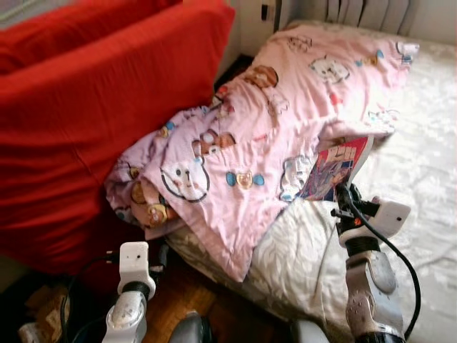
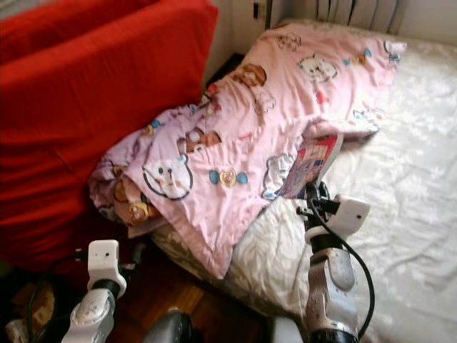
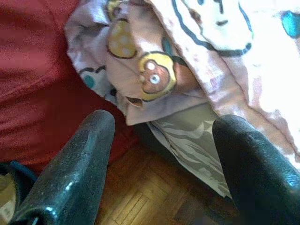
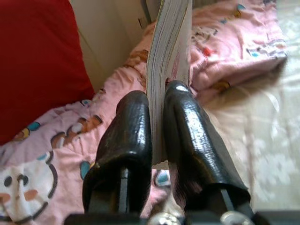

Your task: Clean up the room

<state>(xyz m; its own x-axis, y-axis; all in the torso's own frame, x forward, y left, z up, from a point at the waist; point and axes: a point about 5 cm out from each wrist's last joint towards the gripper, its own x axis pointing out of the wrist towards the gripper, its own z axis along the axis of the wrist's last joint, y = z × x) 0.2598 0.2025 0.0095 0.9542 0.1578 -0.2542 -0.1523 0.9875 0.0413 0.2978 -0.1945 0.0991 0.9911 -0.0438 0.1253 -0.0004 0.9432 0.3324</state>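
Thick, the book stands edge-up above the bed, its long axis running away from the right end effector clamping it; left end effector gapes, lower left.

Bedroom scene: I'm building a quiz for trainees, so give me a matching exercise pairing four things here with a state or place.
Things:
1. book
2. left claw
3. pink blanket
4. red sofa

States:
A. open, above wooden floor
B. beside the bed
C. pinched in the right claw
D. crumpled on the bed

Pairs: 1-C, 2-A, 3-D, 4-B
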